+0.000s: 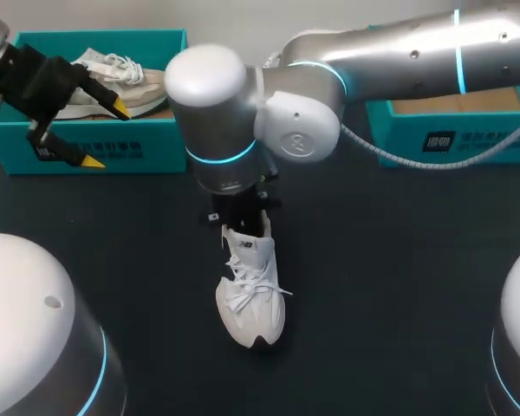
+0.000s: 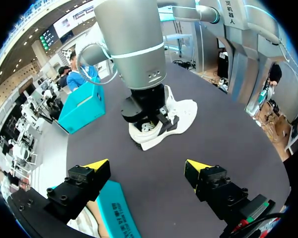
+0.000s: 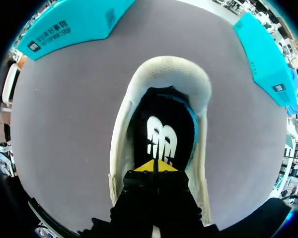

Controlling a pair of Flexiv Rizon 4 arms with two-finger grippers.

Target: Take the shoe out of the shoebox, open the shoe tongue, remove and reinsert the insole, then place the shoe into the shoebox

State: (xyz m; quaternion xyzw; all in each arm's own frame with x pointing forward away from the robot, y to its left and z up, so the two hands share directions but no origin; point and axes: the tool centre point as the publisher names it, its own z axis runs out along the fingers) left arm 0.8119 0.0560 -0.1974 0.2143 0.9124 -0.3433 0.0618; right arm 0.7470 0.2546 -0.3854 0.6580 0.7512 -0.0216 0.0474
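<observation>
A white laced shoe [image 1: 252, 295] stands on the dark table, toe toward the front edge. My right arm reaches in to the middle, its gripper [image 1: 243, 223] down at the shoe's heel opening. In the right wrist view that gripper [image 3: 155, 166] is shut, its yellow tips together inside the shoe [image 3: 120, 144], on the black insole [image 3: 161, 124] with a white logo; whether it pinches the insole is unclear. My left gripper [image 1: 107, 134] hangs open and empty over the front wall of the left teal shoebox [image 1: 139, 147]. Its wrist view shows its gripper [image 2: 148, 166] well short of the shoe [image 2: 181, 115].
The left shoebox holds a second pale shoe [image 1: 113, 74]. Another teal box [image 1: 451, 130] stands at the back right, seen also as the box [image 2: 82, 105] beyond the shoe. Bare dark table [image 1: 399, 277] surrounds the shoe.
</observation>
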